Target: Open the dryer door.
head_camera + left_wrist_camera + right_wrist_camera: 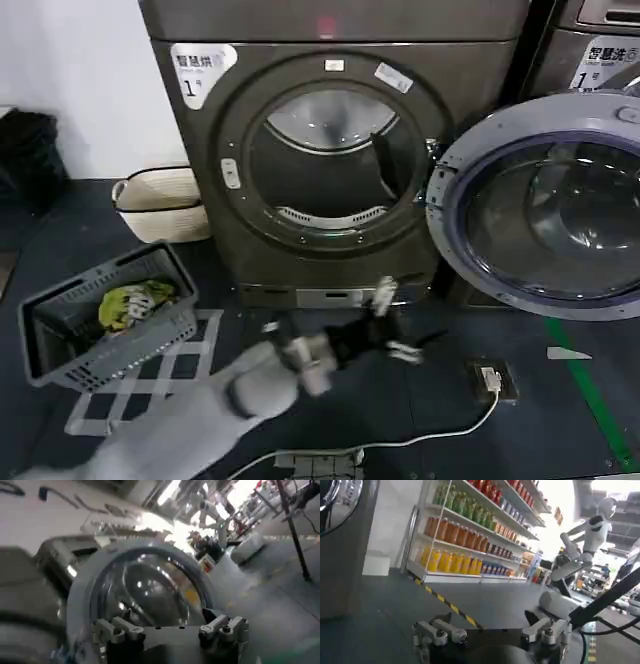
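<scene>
The dryer door (545, 205) is standing swung wide to the right, its grey inner face and bulging glass turned outward, leaving the round opening of the dryer (330, 150), marked 1, fully clear. The left gripper (392, 322) is hanging low before the machine's base, fingers spread, pinching nothing, with open floor around it. The left wrist view is showing the door's glass (150, 587) close ahead, somewhat blurred. The right gripper (492, 632), fingers apart, is facing stocked shelves (470, 525).
</scene>
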Tool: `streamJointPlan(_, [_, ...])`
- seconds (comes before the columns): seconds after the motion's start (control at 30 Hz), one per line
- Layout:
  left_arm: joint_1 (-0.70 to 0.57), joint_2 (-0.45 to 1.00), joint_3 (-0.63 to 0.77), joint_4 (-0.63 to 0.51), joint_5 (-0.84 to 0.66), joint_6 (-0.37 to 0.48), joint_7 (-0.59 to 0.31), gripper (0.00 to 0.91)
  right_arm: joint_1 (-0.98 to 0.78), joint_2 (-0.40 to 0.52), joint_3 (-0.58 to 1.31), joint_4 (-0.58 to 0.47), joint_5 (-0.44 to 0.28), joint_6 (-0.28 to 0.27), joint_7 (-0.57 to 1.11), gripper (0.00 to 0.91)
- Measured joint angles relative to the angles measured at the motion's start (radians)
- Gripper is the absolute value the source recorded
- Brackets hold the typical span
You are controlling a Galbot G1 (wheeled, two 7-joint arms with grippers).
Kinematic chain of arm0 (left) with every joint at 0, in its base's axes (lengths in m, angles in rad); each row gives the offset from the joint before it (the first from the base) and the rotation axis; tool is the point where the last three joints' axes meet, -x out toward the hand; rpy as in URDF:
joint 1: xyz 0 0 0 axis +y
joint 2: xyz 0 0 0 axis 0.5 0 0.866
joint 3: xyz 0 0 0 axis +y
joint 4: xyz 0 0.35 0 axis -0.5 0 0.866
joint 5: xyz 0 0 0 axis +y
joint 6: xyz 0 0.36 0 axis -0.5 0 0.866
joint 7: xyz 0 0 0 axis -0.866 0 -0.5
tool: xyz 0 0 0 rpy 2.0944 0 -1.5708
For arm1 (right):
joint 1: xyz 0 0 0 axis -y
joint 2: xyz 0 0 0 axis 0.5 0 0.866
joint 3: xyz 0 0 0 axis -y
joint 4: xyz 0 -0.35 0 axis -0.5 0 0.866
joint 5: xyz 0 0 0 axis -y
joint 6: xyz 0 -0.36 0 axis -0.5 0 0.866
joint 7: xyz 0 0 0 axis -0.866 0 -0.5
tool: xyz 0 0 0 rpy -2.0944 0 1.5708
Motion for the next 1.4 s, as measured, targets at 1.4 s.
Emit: streamJointPlan(1.4, [0.311, 0.252, -0.853, 0.216, -0.882, 0.925, -0.200, 0.907, -0.071, 0.083, 0.031, 0.096, -0.094, -0.175, 0.091, 0.907])
